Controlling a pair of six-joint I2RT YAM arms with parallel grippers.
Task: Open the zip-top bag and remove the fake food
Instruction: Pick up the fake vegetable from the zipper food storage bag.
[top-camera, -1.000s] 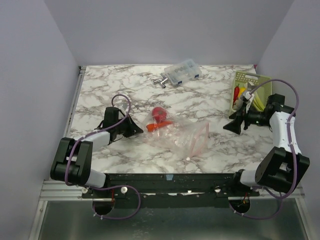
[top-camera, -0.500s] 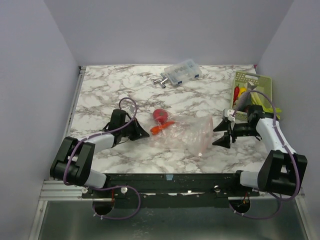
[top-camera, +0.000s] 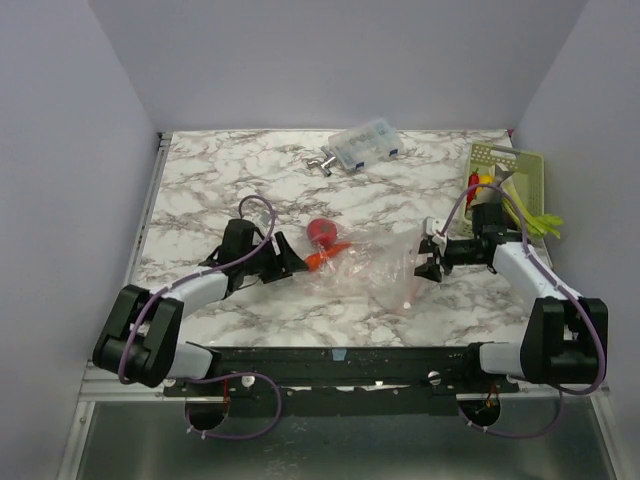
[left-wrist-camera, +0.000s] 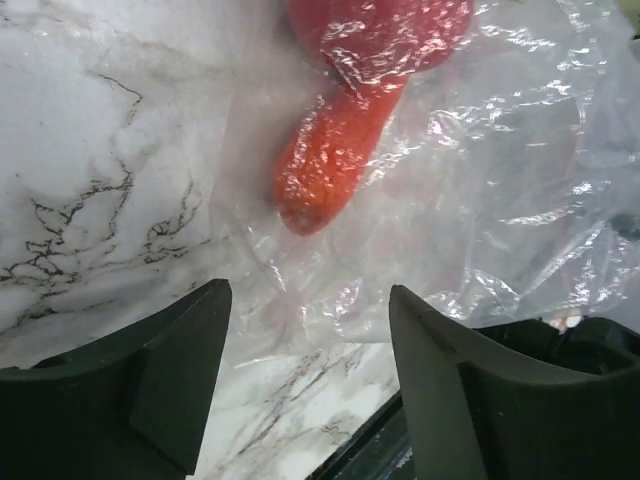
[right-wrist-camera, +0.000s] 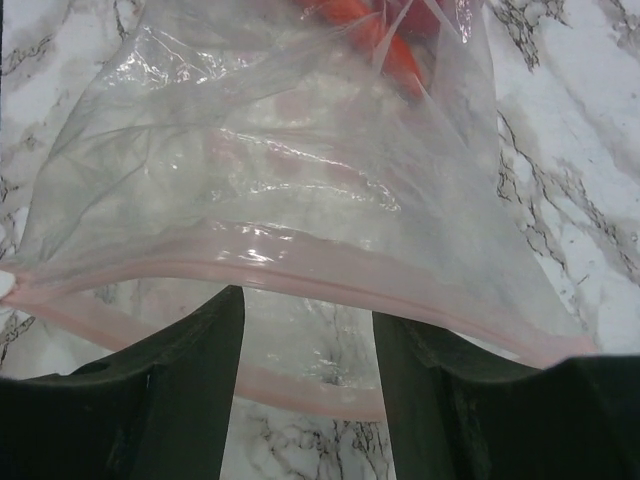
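The clear zip-top bag (top-camera: 375, 265) lies crumpled mid-table, its pink zipper strip (right-wrist-camera: 300, 275) parted at the right end. Inside its left end are fake food pieces: an orange carrot (left-wrist-camera: 325, 165) and a red piece (left-wrist-camera: 380, 35), which the top view shows as carrot (top-camera: 326, 254) and red piece (top-camera: 320, 231). My left gripper (top-camera: 290, 262) stands open at the bag's left end, and the wrist view of that gripper (left-wrist-camera: 308, 300) shows only bag film and table between the jaws. My right gripper (top-camera: 428, 255) is open at the bag's mouth. In its wrist view, that gripper (right-wrist-camera: 308, 320) has its tips under the upper strip, with the lower strip (right-wrist-camera: 310, 385) crossing between them.
A green basket (top-camera: 528, 166) at the right edge holds yellow and red toy pieces. A small clear box (top-camera: 365, 145) with blue contents and a metal fitting (top-camera: 322, 162) sit at the back. The table's front edge lies just below the left gripper.
My left gripper has opened and let go of the bag's left end. My right gripper came left from the basket to the bag's mouth, its jaws narrowing. The bag has bunched up.
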